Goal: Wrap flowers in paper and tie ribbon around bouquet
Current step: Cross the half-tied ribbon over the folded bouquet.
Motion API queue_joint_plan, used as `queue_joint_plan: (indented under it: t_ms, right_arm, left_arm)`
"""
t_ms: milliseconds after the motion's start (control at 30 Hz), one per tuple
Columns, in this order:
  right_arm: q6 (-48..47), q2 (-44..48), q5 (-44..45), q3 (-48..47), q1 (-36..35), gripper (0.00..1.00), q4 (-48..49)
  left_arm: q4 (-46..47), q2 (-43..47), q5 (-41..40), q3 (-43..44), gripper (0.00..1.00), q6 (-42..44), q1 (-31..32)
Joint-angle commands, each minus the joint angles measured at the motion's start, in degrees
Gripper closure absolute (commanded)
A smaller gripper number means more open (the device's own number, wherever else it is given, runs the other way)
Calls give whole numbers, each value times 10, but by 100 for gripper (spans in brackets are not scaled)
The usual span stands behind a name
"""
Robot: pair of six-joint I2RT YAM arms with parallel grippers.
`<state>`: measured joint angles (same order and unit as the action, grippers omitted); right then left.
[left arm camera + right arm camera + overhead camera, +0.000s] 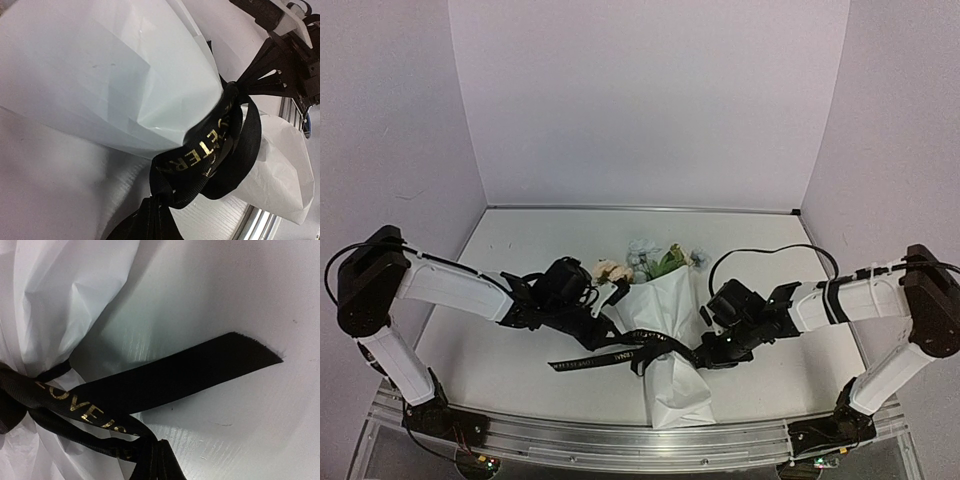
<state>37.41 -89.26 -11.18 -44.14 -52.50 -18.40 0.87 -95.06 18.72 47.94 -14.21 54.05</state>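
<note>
The bouquet lies mid-table, its white paper (670,300) coned around the stems, with the peach and pale blue flowers (642,262) sticking out at the far end. The black ribbon (645,349) with gold lettering circles the cone's narrow waist. One tail trails left across the table. My left gripper (608,326) is left of the cone, and in its wrist view it (154,220) is shut on a ribbon (210,155) strand. My right gripper (700,355) is right of the waist. It (159,462) is shut on another strand of the ribbon (165,380).
The table's metal front rail (620,440) runs just below the cone's closed end. White walls enclose the back and sides. A black cable (770,252) loops over the table behind the right arm. In the left wrist view the right gripper (245,84) pinches the ribbon beside the paper (100,75).
</note>
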Motion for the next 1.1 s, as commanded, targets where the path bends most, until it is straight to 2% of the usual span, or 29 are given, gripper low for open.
queue_joint_plan:
  t_ms: [0, 167, 500, 767, 833, 867, 1000, 1067]
  right_arm:
    - [-8, -20, -3, -32, -19, 100, -29]
    - [-4, -38, -34, -47, -29, 100, -5]
    - [12, -60, -66, -74, -32, 100, 26]
    - [21, -62, -51, -66, -32, 99, 45]
    - [13, -47, -41, -58, -33, 95, 42]
    - [6, -40, -37, -54, -33, 88, 37]
    - [-19, -8, -30, -55, -32, 73, -1]
    - [-27, 8, -23, -53, -32, 69, -15]
  left_arm:
    - [-35, -55, 59, 59, 100, 5, 26]
    - [-52, -85, 77, 102, 100, 18, 44]
    - [-59, -34, 127, 127, 100, 58, 44]
    - [-93, -100, 178, 174, 100, 69, 43]
    - [-92, -109, 178, 180, 100, 64, 41]
    - [-91, -113, 180, 183, 100, 61, 40]
    - [-100, -134, 196, 207, 100, 55, 37]
    - [-109, -141, 200, 217, 100, 55, 37]
